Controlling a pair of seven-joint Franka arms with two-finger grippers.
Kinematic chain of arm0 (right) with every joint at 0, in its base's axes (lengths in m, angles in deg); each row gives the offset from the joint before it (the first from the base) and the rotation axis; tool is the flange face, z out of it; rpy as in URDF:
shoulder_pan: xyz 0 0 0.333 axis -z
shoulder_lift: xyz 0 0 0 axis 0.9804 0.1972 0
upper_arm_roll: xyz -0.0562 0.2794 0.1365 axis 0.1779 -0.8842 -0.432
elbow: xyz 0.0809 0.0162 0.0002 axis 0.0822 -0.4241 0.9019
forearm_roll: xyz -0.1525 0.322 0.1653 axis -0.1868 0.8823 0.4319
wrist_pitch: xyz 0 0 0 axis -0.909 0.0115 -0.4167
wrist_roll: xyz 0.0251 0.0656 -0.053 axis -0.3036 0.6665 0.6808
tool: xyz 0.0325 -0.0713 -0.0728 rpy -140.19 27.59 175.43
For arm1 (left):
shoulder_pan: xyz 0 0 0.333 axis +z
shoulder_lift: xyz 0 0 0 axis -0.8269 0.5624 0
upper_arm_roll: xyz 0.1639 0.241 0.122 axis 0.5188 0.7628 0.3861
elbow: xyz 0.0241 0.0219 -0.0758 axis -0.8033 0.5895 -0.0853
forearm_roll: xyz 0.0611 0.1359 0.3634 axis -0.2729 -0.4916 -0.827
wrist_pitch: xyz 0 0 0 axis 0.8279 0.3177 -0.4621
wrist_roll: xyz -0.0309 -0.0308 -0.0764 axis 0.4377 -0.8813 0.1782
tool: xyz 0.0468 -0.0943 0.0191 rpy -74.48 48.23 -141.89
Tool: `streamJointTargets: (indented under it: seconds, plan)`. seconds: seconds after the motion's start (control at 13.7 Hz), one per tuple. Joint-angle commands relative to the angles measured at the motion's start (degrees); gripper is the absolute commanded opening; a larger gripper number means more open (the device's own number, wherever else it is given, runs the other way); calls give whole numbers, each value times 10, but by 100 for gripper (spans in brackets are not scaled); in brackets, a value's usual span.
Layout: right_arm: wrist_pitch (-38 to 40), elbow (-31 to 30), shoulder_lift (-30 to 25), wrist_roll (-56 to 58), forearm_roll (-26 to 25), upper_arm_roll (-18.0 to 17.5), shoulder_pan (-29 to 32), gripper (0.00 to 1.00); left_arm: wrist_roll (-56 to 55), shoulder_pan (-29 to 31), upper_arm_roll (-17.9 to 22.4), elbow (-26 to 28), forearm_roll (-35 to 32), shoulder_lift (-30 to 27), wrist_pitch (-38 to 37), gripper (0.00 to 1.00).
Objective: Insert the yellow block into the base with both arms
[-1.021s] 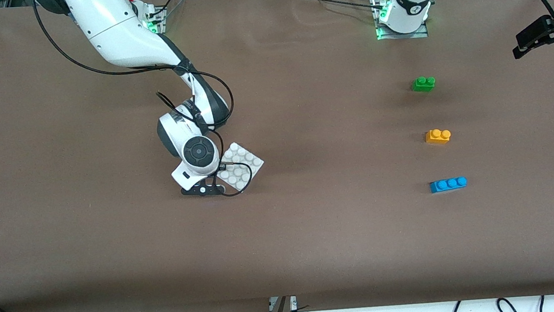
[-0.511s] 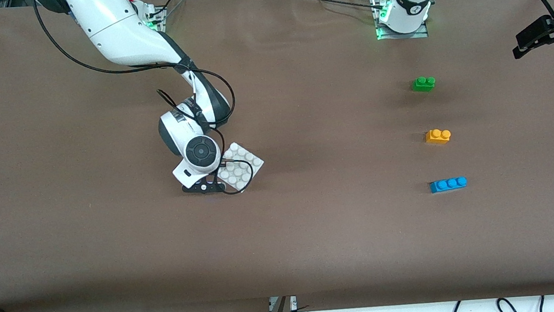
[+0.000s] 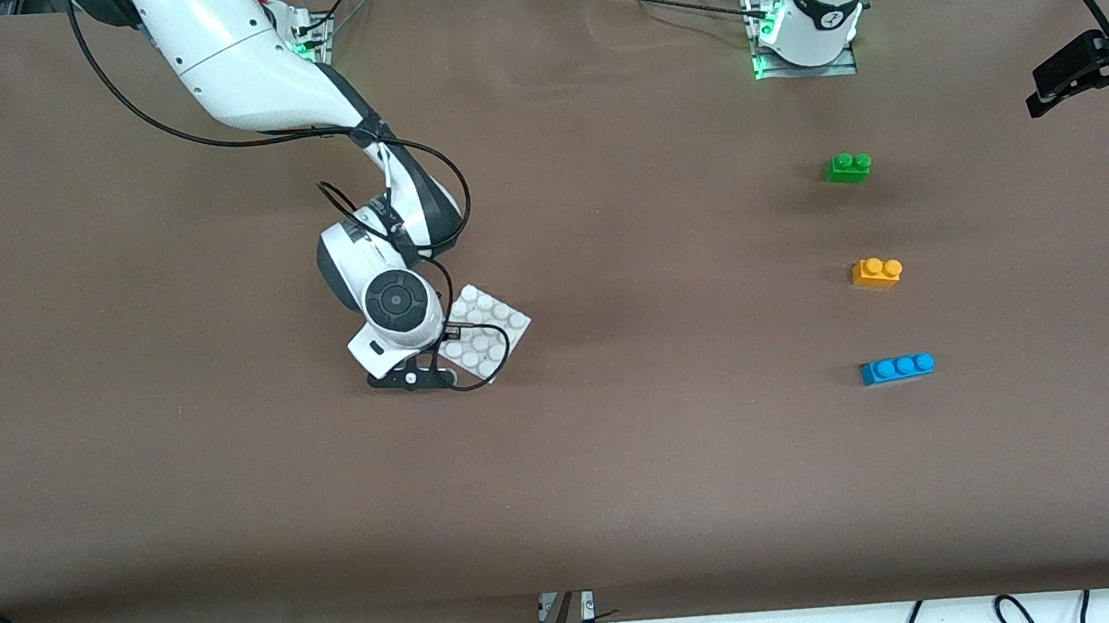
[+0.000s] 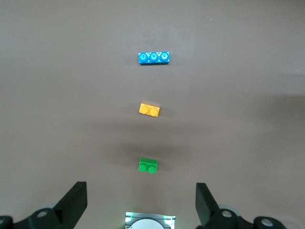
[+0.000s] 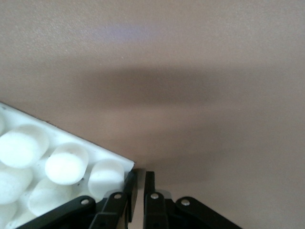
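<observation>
- Here, front view: the right gripper (image 3: 440,354) sits low at the base's (image 3: 487,322) corner, apparently pushing it; the yellow block (image 3: 876,271) lies well apart toward the left arm's end of the bench (image 3: 628,466), between the green brick (image 3: 848,167) and the blue brick (image 3: 897,368).
- Left wrist view: the left gripper (image 4: 141,205) waits high over the bricks, fingers wide, holding nothing.
- Right wrist view: fingers (image 5: 129,193) narrow, nearly together at the base's edge.

glossy plastic base (image 3: 484,332), matt brown table (image 3: 628,466)
</observation>
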Motion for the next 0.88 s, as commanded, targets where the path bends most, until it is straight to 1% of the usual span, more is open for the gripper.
streamJointTargets:
  seconds: [0.0,0.51,0.8]
  plan:
    - [-17,8,12,-3,11,-1,0,14,5,1,-1,-7,-1,0,-7,100]
    - [-68,15,17,-26,14,-2,-11,14,5,1,-1,-7,-1,0,-7,100]
    - [-84,26,26,-72,14,-5,-28,14,5,1,-1,-7,-1,0,-7,100]
